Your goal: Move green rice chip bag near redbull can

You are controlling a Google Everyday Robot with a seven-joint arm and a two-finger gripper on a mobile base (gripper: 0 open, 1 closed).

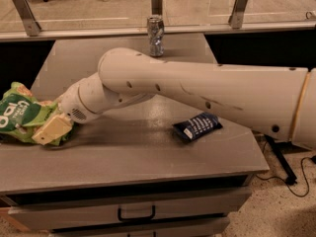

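Observation:
The green rice chip bag (17, 115) lies crinkled at the far left edge of the grey table (123, 154). My gripper (44, 131) is down at the bag's right side, with its cream-coloured tip lying over the bag. The thick white arm reaches in from the right across the table. The redbull can (156, 35) stands upright at the back middle of the table, far from the bag and behind the arm.
A small dark blue packet (197, 126) lies on the table right of centre, just in front of the arm. A glass barrier with metal posts (240, 6) runs behind the table. A drawer with a handle (136, 214) is below the front edge.

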